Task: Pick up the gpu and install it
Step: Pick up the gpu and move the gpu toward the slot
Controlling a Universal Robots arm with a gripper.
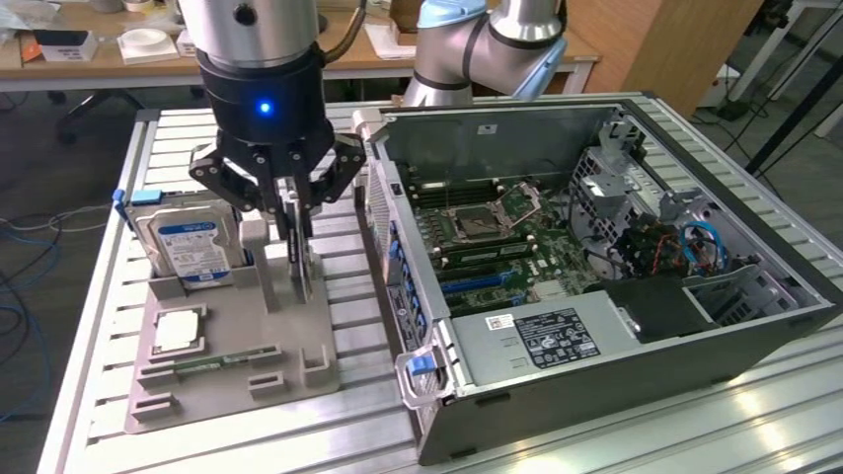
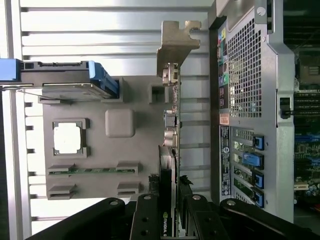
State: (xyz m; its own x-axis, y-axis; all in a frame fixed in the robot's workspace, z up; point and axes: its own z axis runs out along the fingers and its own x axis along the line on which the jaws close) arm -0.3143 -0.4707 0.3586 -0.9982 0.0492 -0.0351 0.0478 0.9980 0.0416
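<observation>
The gpu point(image 1: 304, 269) is a thin dark card standing on edge over the grey parts tray point(image 1: 231, 395), its lower edge at the tray's upright holder. My gripper point(image 1: 298, 232) reaches down from above and is shut on the card, one finger on each face. In the wrist view the gpu point(image 2: 169, 165) runs edge-on away from the gripper point(image 2: 169, 202) and ends in its metal bracket point(image 2: 175, 47). The open computer case point(image 1: 737, 341) lies beside the tray on the exterior view's right, with the motherboard point(image 1: 500, 237) exposed.
The tray also holds a silver hard drive point(image 1: 191, 247) standing upright, a processor point(image 1: 178, 331) and a slim memory stick point(image 1: 224, 360). The case's rear panel point(image 2: 245, 75) with blue slot latches point(image 2: 255, 160) lies close beside the card. Desks and cables sit behind the slatted table.
</observation>
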